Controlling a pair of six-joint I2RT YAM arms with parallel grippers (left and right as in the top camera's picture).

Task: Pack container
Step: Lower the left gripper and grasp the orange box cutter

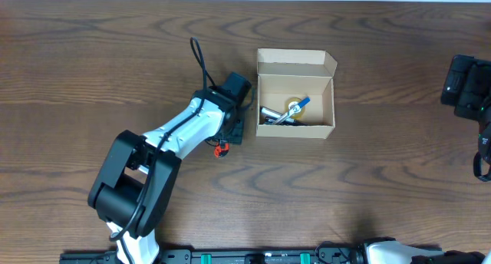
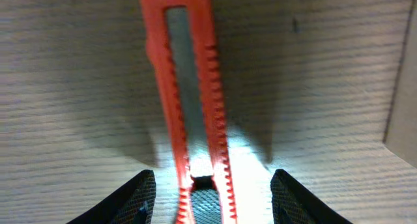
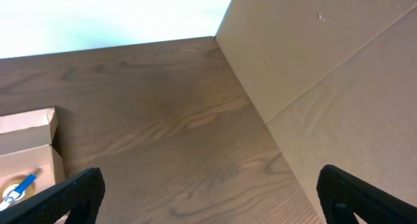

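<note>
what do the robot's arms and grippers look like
The left arm has white links between bulky black joint housings, with a black cable looping off its wrist. The right arm shows white and black parts. Left fingers and right fingers are black and tapered.

Your left arm [image 1: 180, 133], lower left of frame, is white with black joints and a looping black cable [image 1: 199, 57]. Your left gripper [image 2: 210, 195] has black fingers [image 2: 137, 198].
</note>
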